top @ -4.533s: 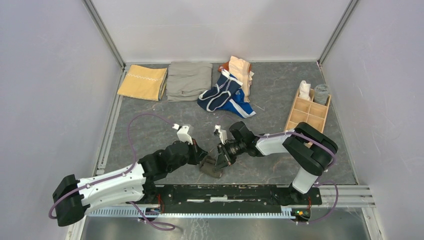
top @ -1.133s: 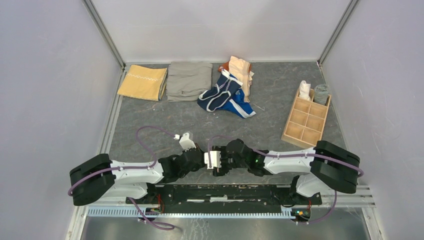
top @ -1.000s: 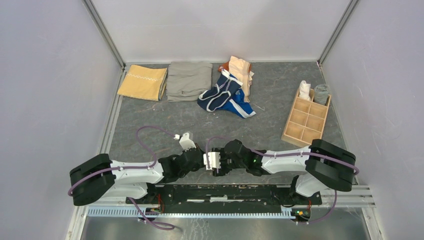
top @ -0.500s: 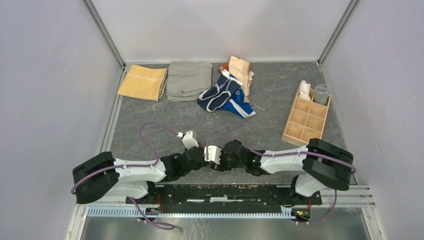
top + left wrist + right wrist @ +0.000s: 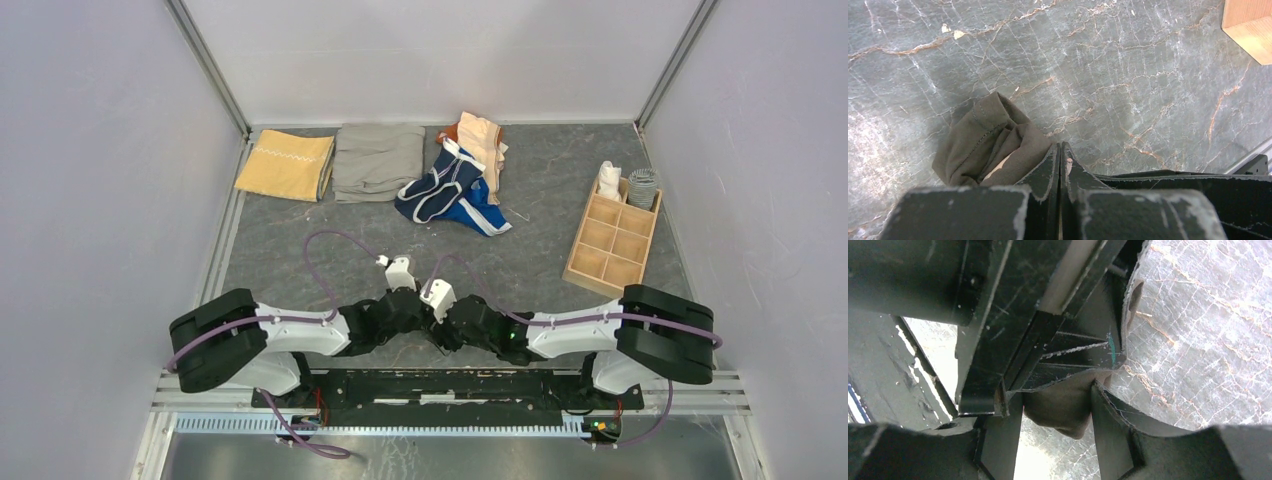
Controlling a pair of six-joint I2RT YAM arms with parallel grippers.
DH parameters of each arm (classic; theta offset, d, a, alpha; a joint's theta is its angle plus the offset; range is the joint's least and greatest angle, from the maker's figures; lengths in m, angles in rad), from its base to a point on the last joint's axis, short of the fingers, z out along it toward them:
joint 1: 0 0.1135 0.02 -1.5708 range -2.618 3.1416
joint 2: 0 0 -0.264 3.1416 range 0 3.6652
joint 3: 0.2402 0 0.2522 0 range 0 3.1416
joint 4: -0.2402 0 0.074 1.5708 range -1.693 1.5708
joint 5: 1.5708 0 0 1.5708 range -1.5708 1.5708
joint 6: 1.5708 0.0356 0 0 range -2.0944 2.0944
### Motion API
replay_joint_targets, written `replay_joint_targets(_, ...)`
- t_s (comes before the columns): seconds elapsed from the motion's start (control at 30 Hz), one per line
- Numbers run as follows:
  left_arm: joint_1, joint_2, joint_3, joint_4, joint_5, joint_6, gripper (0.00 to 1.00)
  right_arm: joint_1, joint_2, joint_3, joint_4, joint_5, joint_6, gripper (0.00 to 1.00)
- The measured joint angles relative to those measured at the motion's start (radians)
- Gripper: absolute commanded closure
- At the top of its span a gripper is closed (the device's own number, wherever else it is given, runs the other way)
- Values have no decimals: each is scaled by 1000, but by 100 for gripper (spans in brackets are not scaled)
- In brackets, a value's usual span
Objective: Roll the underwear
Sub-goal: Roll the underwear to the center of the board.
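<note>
While mid-roll on dark underwear (image 5: 993, 145), bunched at near-centre bench (image 5: 300, 250): pinned beside tight-shut left gripper (image 5: 1060, 150), clamped in half-spread right gripper (image 5: 1053, 400) (loosely, by looks). Next: tighten turn, keep hold.

top: high, looking down from near edge | wrists: close, facing tabletop (image 5: 1128, 65) | wrists share: underwear (image 5: 993, 145)

Olive-brown underwear (image 5: 993, 145) lies on grey marbled table (image 5: 1123, 75) veined with orange.
</note>
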State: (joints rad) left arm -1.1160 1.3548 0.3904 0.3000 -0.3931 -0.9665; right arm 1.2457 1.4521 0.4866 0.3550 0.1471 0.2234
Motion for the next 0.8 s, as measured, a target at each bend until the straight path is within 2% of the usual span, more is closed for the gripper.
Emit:
replay_joint_targets(0.17, 4, -12, 1, -3, 16, 19, 98, 24, 6, 0, 6, 44, 63, 45)
replay_joint_targets(0.3, 4, -76, -8, -69, 28, 19, 98, 35, 11, 0, 15, 40, 94, 45)
replay_joint_targets(0.6, 4, -384, -40, -271, 7, 19, 98, 43, 17, 0, 21, 31, 122, 46)
replay_joint_targets(0.8, 4, -521, -81, -306, 14, 21, 98, 43, 18, 0, 21, 31, 122, 45)
